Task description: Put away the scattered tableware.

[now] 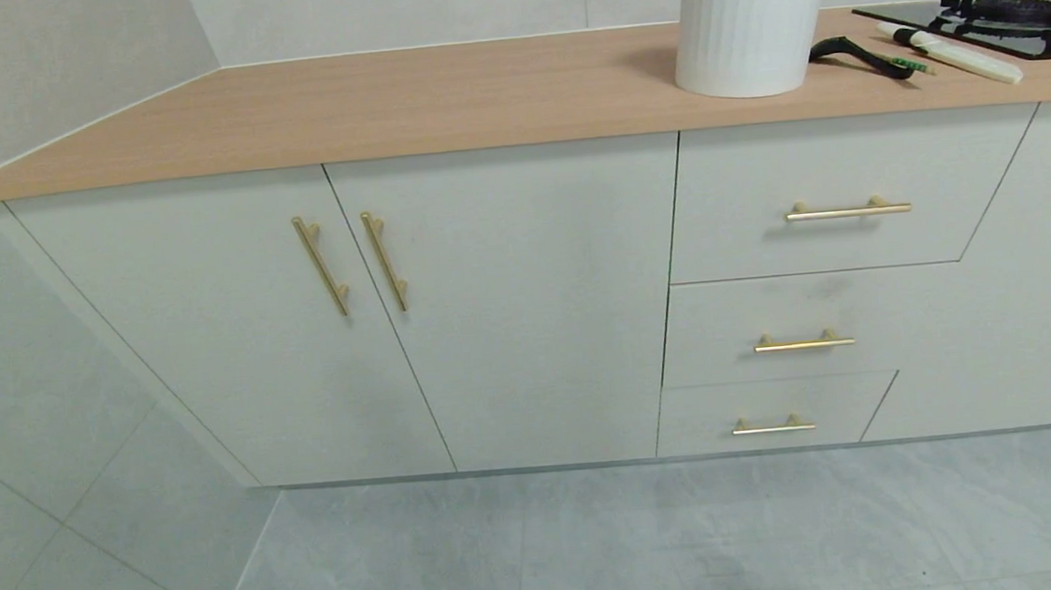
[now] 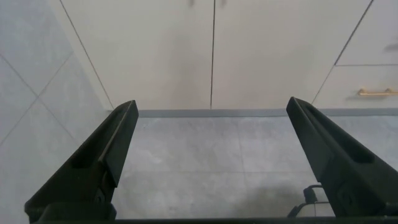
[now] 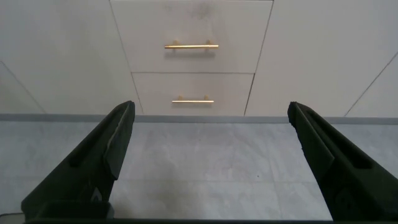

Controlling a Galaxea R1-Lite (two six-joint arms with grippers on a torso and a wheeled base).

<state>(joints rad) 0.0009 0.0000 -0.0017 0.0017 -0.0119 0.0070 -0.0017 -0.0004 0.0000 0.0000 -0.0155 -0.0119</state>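
On the wooden countertop (image 1: 379, 100) at the far right lie a black-handled utensil (image 1: 858, 55) and a white-handled knife (image 1: 952, 52), beside a tall white ribbed container (image 1: 747, 15). My left gripper (image 2: 211, 112) hangs low over the grey floor, open, facing the foot of the cabinet doors. My right gripper (image 3: 211, 115) is also low and open with nothing between its fingers, facing the lower drawers (image 3: 193, 50).
Below the counter are two cabinet doors with gold handles (image 1: 349, 262) and three drawers (image 1: 842, 209) to their right. A black gas hob (image 1: 1010, 18) sits at the counter's far right. A tiled wall closes the left side. Grey floor tiles (image 1: 601, 542) lie before the cabinets.
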